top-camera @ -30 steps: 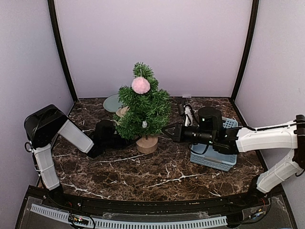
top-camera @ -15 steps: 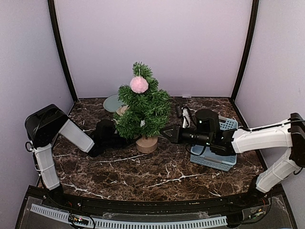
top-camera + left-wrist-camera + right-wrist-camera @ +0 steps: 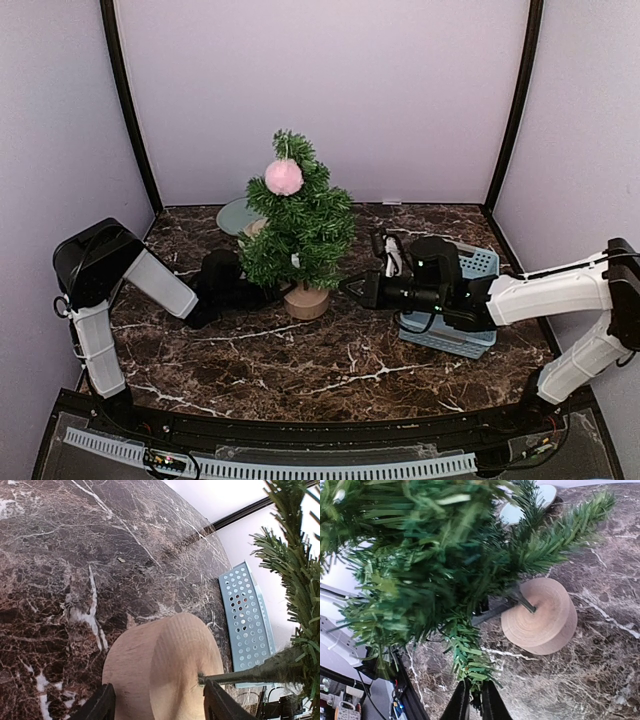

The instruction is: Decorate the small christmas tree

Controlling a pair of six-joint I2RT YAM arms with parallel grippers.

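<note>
1. Location: the small christmas tree (image 3: 300, 225) stands mid-table on its wooden stump (image 3: 306, 300); its top leans slightly toward the left arm's side; a pink pom-pom (image 3: 284, 177) hangs near the tip.
2. Left gripper (image 3: 159, 690): jaws spread wide around the stump, one finger against each flank; judged a steadying grip.
3. Right gripper (image 3: 476, 686): nosed into the low branches on the tree's right side; jaws almost pressed together, with only a narrow slit between them; a sprig tip lies at that slit; whether it is pinched cannot be told.
4. Hazard: if needles are caught in the slit, pulling the right arm back would drag the tree; the stump could twist out of the left grip and the tree could topple.
5. Hazard: the branches are soft; any sway could shake the pom-pom off; an ornament left on a drooping tip may slide off.
6. Hazard: the right forearm hangs over the blue basket (image 3: 470, 330); a low withdrawal could shove it.
</note>
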